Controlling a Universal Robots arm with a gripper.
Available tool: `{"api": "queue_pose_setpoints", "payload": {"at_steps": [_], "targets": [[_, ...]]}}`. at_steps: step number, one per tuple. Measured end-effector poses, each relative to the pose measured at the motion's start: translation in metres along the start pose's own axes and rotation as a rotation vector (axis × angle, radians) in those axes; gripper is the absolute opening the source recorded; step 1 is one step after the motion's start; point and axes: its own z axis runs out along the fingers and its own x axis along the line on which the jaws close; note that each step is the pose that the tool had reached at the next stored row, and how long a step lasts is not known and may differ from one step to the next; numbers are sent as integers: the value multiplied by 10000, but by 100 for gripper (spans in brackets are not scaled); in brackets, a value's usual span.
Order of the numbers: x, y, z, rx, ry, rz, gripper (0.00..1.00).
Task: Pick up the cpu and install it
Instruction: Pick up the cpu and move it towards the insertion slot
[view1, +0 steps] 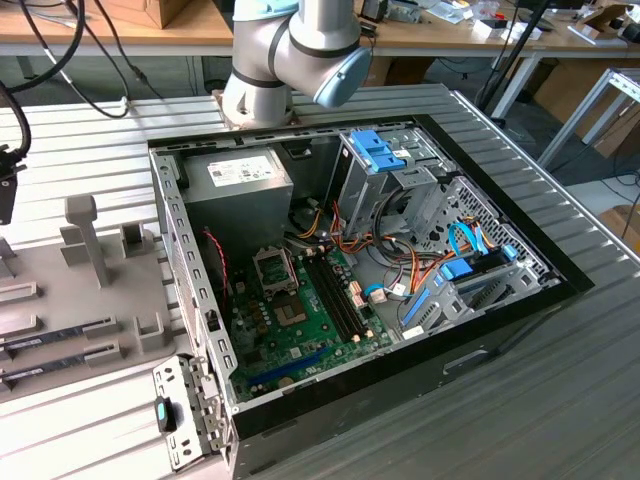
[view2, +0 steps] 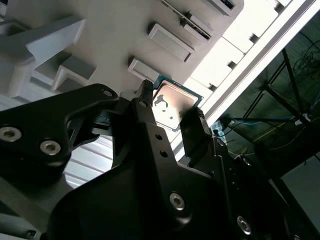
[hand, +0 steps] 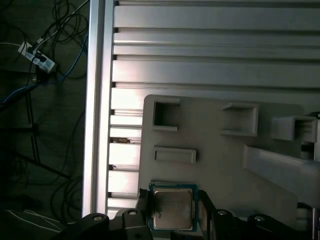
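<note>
The cpu (hand: 171, 209) is a small square chip with a silvery top and a thin blue-green rim. It sits between the two black fingers (hand: 143, 201) of my gripper (hand: 173, 214), over the grey fixture plate (hand: 220, 165) near the plate's edge. In the second wrist view the gripper (view2: 170, 114) has one finger (view2: 196, 127) against each side of the cpu (view2: 172, 100). The jaws look shut on the chip. It hangs well above the plate. The silvery socket frame (view1: 272, 268) lies on the green motherboard (view1: 300, 320) inside the open computer case.
The grey plate (view1: 90, 300) at the exterior view's left carries upright posts and long memory sticks (view1: 60, 335). The open case (view1: 350, 250) holds a grey power-supply box (view1: 238, 190), drive cages and cables. The arm's base joints (view1: 290, 50) stand behind the case. The ribbed metal table's edge (hand: 97, 125) runs close to the plate.
</note>
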Motion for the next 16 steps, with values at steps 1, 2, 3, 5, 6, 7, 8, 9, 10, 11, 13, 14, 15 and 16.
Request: {"api": "queue_pose_setpoints", "payload": {"at_steps": [1, 2, 3, 5, 6, 7, 8, 9, 10, 11, 13, 14, 15, 16], "targets": [[0, 0, -8, -1, -1, 0, 47], [1, 0, -26, -3, -1, -1, 47], [1, 0, -39, -4, -1, 0, 47], [2, 0, -62, -5, 0, -1, 47], [3, 0, -72, -6, -1, 0, 47], [4, 0, -88, -7, -1, -1, 47], [5, 0, -106, -7, 0, 0, 47], [5, 0, -119, -8, 0, 0, 47], [6, 0, -135, -8, -1, 0, 47], [6, 0, -151, -9, 0, -1, 47], [7, 0, -177, -10, -2, 0, 47], [8, 0, -187, -11, -1, -1, 47], [8, 0, -201, -11, -1, -1, 47], [9, 0, -212, -12, -1, -1, 47]]}}
